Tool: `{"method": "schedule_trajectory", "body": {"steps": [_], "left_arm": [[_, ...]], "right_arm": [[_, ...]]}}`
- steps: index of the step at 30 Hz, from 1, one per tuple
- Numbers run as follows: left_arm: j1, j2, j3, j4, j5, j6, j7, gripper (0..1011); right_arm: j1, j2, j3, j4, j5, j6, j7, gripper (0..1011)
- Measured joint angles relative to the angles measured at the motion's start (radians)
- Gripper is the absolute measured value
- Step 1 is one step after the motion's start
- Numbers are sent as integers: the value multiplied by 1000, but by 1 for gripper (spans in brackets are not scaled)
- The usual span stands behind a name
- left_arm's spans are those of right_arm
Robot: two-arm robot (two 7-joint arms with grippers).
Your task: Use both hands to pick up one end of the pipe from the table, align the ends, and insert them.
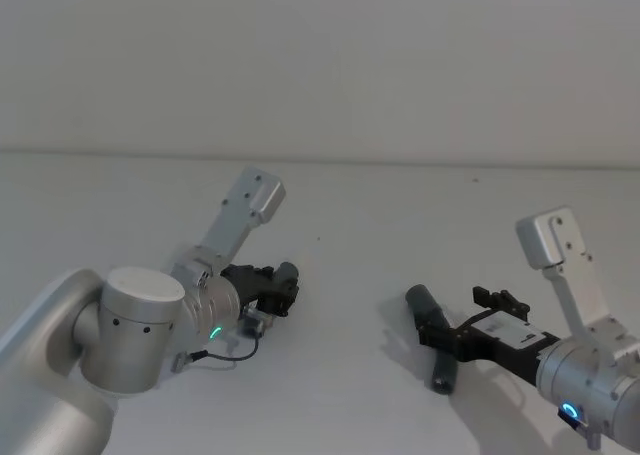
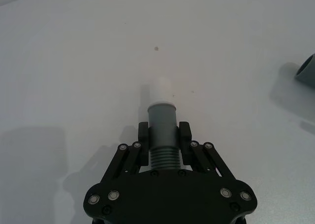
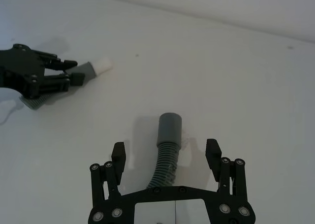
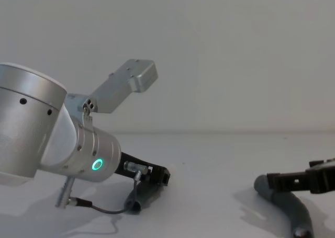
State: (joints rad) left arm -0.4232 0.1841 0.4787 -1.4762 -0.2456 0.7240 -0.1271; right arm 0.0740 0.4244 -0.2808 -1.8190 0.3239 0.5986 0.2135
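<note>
Your left gripper's [image 2: 164,135] jaws are clenched on the short hose piece [image 2: 162,118] at the left of the surface [image 1: 360,195], which leaves its whitish tip [image 2: 160,90] free for insertion. Your right gripper's [image 3: 165,150] jaws stand released astride the curved piece [image 3: 165,160] on the right, with its wide cuff [image 3: 170,128] ahead of them.

The left black plastic slim-fingered claw [image 2: 164,133] angles downward from a thick silver cylindrical wrist [image 4: 89,154] with a green ring light, its fingers [image 2: 143,135] pinched on a short grey ribbed hose piece [image 2: 162,116]. The right black claw [image 3: 166,152] reaches forward, its fingers spread wide apart.
</note>
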Motion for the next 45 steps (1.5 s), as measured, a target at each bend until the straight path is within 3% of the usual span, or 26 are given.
{"method": "schedule_trajectory", "body": {"steps": [41,45], "left_arm": [[0,0,0,0,0,0,0,347],[0,0,0,0,0,0,0,346]], "right_arm": [[44,-57,-46,103,-51,32,11,1000],[46,-59,-47,108,-55,32,12,932]]}}
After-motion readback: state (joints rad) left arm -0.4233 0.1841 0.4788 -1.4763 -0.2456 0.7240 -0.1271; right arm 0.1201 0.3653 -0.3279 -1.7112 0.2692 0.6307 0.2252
